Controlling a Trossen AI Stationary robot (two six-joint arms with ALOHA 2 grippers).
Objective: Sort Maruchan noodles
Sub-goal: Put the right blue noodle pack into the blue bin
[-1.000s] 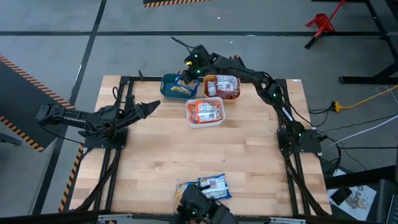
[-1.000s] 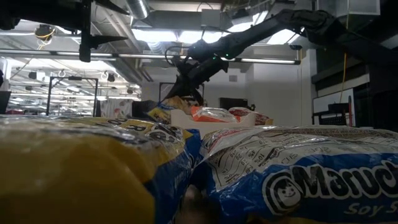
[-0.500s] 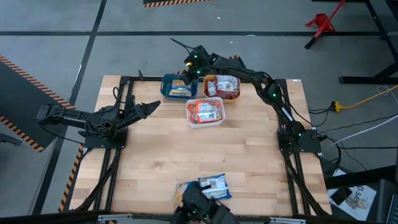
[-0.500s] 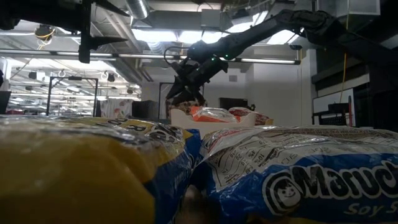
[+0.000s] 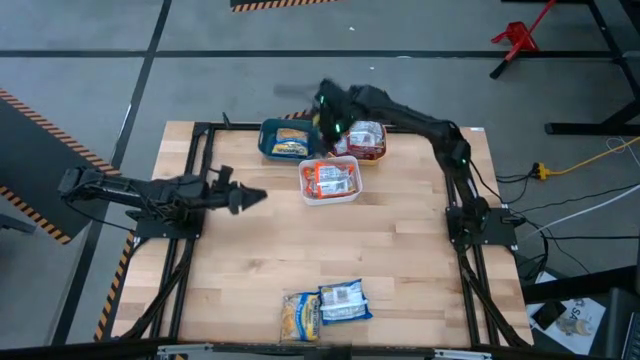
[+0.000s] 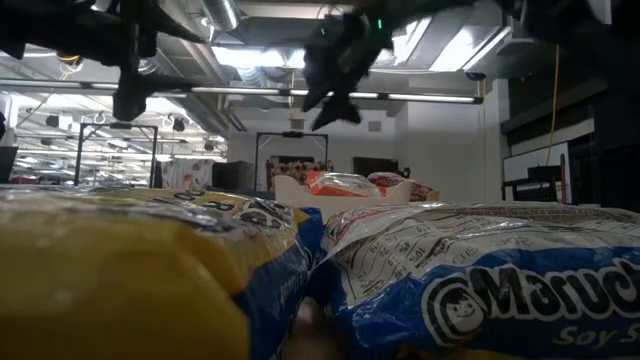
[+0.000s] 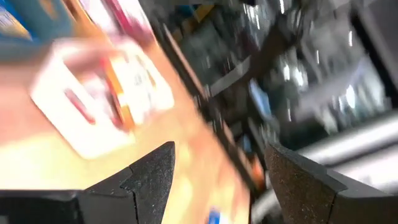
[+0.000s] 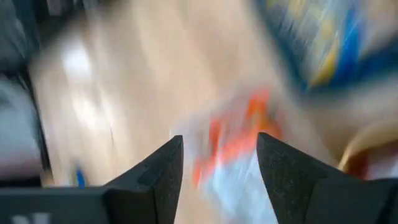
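While two blue-yellow packets [image 5: 325, 304] lay side by side at the near edge of the counter [image 5: 400, 260], touching and not yet sorted, both arms were up at the far half. The left hand [image 5: 248, 197] hung over the bare wood at the left, released, its fingers [image 7: 152, 177] standing well apart with nothing between them. Beyond it sat the white bin [image 5: 330, 180] with orange-red packets inside, and behind that the teal bin [image 5: 285, 139] holding a blue-yellow packet beside the orange bin [image 5: 362, 141] with maroon-white ones. The right hand [image 5: 335, 122] hovered near the gap between the teal and orange bins, released and empty, seen through its own camera with the fingers [image 8: 158, 171] apart above the white bin.

By my judgement the step in hand was the pull-away after a drop at the teal bin. Next would call for a long reach to the near edge, lifting one packet without dragging its neighbour.
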